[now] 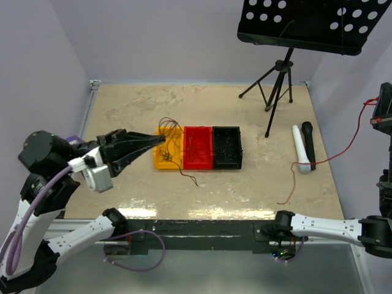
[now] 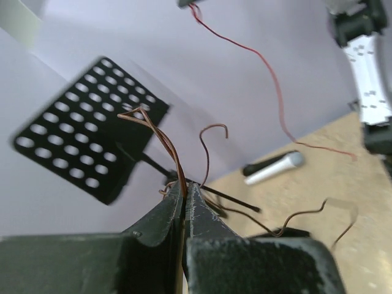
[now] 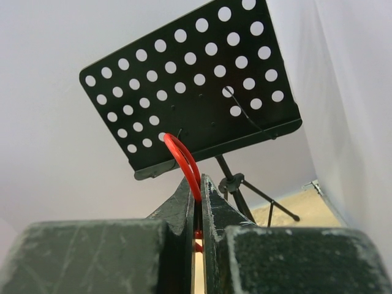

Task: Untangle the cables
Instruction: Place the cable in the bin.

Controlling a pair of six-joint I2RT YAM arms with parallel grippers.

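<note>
My left gripper (image 1: 160, 139) is shut on a bunch of thin brown wires (image 1: 172, 131) and holds them over the yellow tray (image 1: 163, 160). One brown strand (image 1: 187, 174) trails down onto the table in front of the trays. In the left wrist view the jaws (image 2: 185, 185) pinch the curly brown wires (image 2: 165, 138). My right gripper (image 1: 381, 109) is raised at the far right and shut on a red wire (image 1: 349, 142) that hangs down to the table. In the right wrist view a red loop (image 3: 184, 160) sticks out of the closed gripper (image 3: 199, 184).
A red tray (image 1: 198, 148) and a black tray (image 1: 227, 147) stand in a row beside the yellow one. A black music stand (image 1: 318, 21) on a tripod (image 1: 275, 79) is at the back right. A white cylinder (image 1: 299, 149) and a black one (image 1: 308, 142) lie at the right.
</note>
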